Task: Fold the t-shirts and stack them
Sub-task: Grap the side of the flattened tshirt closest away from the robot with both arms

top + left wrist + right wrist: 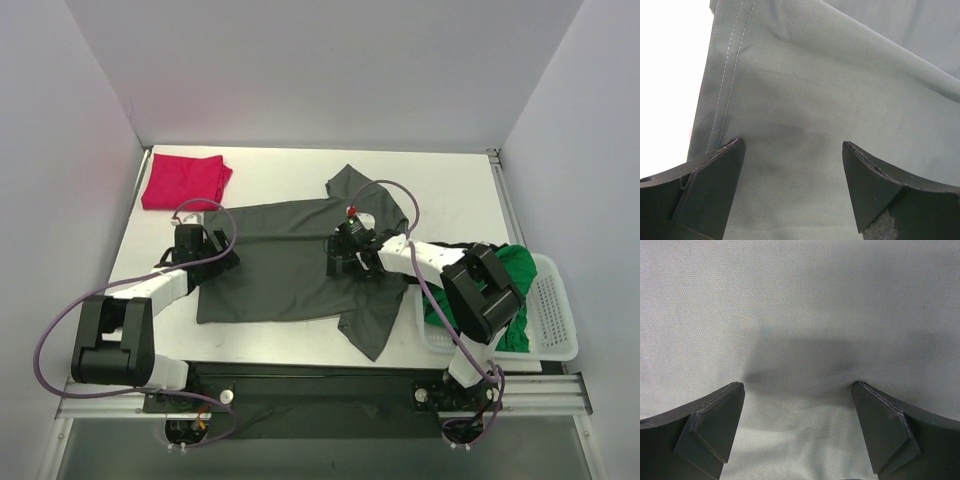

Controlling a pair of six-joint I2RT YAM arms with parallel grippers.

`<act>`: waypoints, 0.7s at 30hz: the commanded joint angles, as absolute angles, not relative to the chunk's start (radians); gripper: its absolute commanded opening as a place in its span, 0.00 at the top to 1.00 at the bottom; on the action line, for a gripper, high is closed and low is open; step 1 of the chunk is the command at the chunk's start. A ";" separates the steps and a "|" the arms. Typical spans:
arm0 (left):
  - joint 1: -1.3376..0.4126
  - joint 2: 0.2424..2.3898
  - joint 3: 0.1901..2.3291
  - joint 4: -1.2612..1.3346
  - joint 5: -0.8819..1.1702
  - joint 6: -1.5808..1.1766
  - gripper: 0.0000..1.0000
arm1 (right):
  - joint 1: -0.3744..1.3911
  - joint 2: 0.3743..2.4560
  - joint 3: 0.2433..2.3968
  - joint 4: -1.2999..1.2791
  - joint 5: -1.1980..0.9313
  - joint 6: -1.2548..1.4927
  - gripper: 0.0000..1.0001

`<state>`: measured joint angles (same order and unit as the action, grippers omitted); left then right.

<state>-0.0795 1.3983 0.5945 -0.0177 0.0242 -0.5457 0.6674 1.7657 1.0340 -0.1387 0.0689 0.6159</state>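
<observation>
Top view: dark grey-green shirt point(280, 270) spread flat mid-table, lying sideways. Hem toward 9 o'clock, shoulders toward 3 o'clock. One sleeve points to 1 o'clock, the other to 5 o'clock, reaching close to the near table edge. Table point(300, 165) white.

Magenta-red shirt point(183, 180) folded into a small square at 10 o'clock, far left corner, just clear of the grey-green shirt's corner.

White basket point(555, 300) at 4 o'clock by the right table edge. Bright green shirt point(515, 265) bunched inside, spilling over the rim at the side toward 9 o'clock.

Left claw point(200, 245) down at the hem end of the grey-green shirt, 9 o'clock side. Left wrist view: left claw point(792, 145) spread wide, nothing between the fingers, cloth point(815, 90) directly beneath. Double-stitched hem runs up along the left finger's side; bare table point(670, 60) beyond it at 9 o'clock. A fold line crosses at 2 o'clock.

Right claw point(345, 262) over the shirt's chest area, between the two sleeves. Right wrist view: right claw point(798, 385) also spread wide, holding nothing. Only cloth point(800, 300) fills the frame. Shadow and a slight pucker between the fingertips; cannot tell whether the tips touch the cloth.
</observation>
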 commanded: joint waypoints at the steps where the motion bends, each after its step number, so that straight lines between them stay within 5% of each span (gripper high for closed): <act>1: -0.066 1.477 0.636 0.028 0.035 -0.545 0.10 | 0.637 1.821 1.075 -0.163 0.051 0.606 0.05; 21: -0.081 1.684 0.920 -0.049 -0.093 -0.502 0.10 | 0.525 2.011 1.382 -0.239 -0.089 0.506 0.05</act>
